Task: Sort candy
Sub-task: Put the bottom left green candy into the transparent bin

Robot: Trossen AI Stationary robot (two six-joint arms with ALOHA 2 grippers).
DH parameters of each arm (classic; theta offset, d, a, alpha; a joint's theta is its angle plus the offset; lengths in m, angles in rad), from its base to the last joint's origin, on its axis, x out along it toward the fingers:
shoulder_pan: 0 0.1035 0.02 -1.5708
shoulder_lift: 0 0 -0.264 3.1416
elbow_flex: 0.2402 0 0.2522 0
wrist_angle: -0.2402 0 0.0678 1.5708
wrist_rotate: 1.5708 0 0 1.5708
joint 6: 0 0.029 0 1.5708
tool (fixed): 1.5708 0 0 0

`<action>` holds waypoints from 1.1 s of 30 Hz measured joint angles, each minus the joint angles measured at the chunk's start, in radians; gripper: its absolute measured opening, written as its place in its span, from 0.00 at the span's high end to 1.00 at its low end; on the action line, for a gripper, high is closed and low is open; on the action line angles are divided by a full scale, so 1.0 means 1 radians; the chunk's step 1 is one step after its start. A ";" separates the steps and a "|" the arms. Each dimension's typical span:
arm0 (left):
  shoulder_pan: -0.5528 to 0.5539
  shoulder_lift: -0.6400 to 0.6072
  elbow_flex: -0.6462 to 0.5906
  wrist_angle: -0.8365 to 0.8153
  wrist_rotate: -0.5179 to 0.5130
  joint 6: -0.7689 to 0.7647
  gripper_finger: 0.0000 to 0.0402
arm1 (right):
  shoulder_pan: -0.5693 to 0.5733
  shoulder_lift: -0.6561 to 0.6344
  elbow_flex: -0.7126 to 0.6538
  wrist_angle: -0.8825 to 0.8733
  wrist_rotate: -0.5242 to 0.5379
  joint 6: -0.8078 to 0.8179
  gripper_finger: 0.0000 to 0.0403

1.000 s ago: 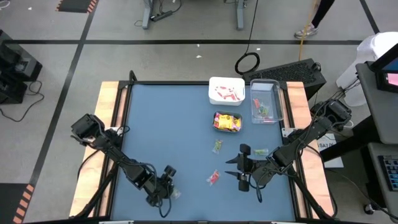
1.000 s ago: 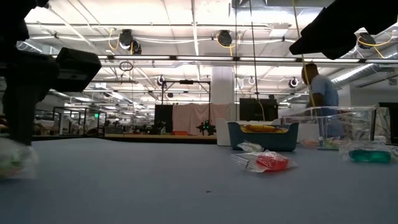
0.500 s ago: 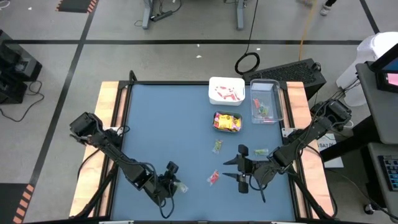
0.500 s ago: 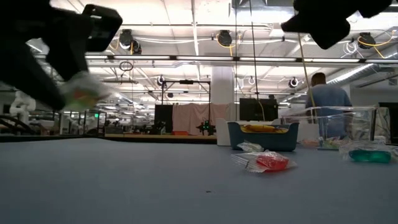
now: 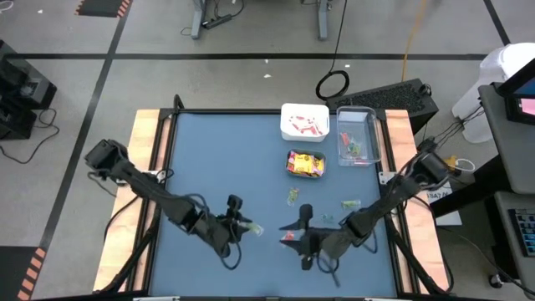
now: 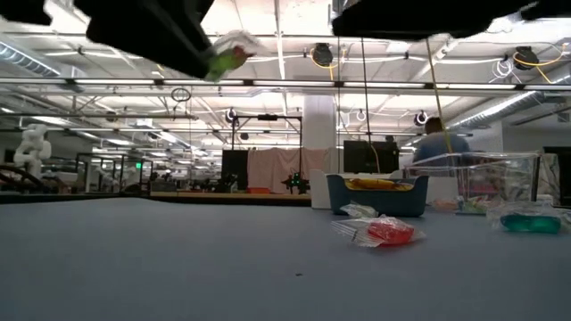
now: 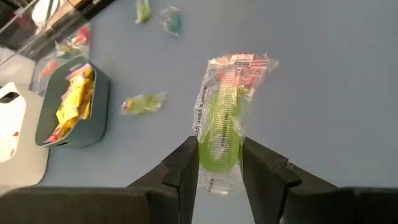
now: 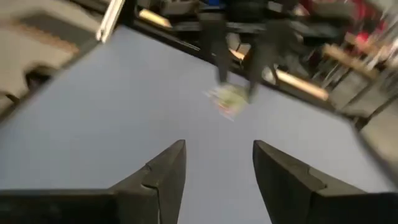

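Since a second ago your left gripper [image 5: 244, 226] has lifted a green candy [image 7: 221, 137] off the near edge, jaws clamped on it; your right gripper [image 5: 299, 237], jaws wide, hovers mid-table over a red candy [image 6: 389, 231].

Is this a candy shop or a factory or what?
Probably a big robotics lab or workshop. The low view shows a high ceiling with long strip lights and more workstations behind, and the blue-topped work table stands on a taped concrete floor.
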 joint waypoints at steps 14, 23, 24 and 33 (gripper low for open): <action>0.106 -0.088 0.001 0.036 0.276 -0.042 0.71 | 0.001 0.298 0.386 -0.073 0.323 -0.660 0.51; 0.119 -0.088 0.001 0.035 0.321 -0.043 0.71 | -0.005 0.335 0.439 -0.069 0.391 -0.738 0.46; 0.119 -0.088 0.001 0.035 0.322 -0.043 0.71 | -0.005 0.336 0.439 -0.069 0.406 -0.743 0.47; 0.118 -0.088 0.001 0.010 0.331 -0.060 0.71 | -0.005 0.335 0.446 -0.038 0.420 -0.766 0.47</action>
